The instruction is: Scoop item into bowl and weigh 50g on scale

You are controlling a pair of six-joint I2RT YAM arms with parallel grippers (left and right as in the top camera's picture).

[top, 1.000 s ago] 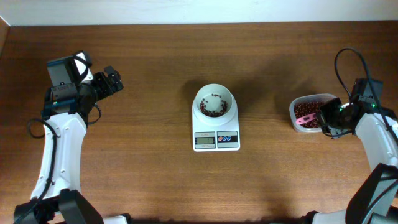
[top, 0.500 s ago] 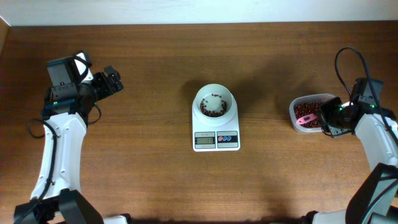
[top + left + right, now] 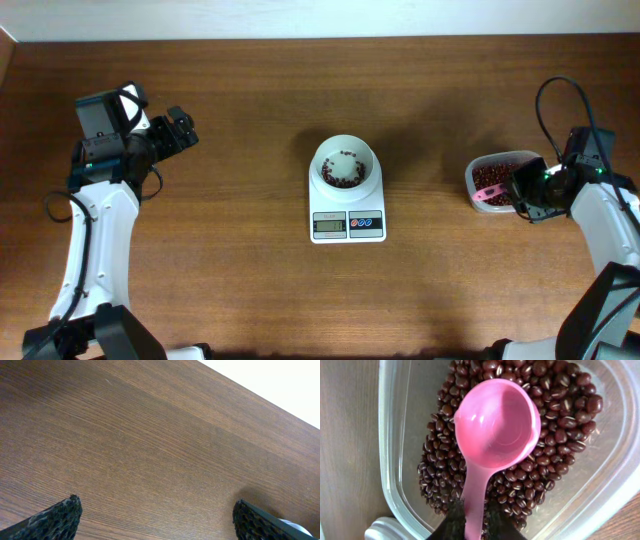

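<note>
The white bowl (image 3: 346,166) sits on the white scale (image 3: 348,222) at the table's middle and holds some dark red-brown beans (image 3: 342,176). More beans (image 3: 560,430) lie in a clear plastic tub (image 3: 474,170) at the right. My right gripper (image 3: 472,522) is part open around the handle of a pink scoop (image 3: 495,425); the scoop's empty cup rests over the beans in the tub. In the overhead view the right gripper (image 3: 527,190) is at the tub's right edge. My left gripper (image 3: 180,130) is open and empty at the far left, its fingertips (image 3: 155,515) above bare wood.
The tub's rim (image 3: 390,460) surrounds the scoop on the left and right. The table's back edge meets a white wall (image 3: 280,385).
The pink scoop and right gripper have shifted slightly within the tub. The left arm, bowl and scale have not moved.
</note>
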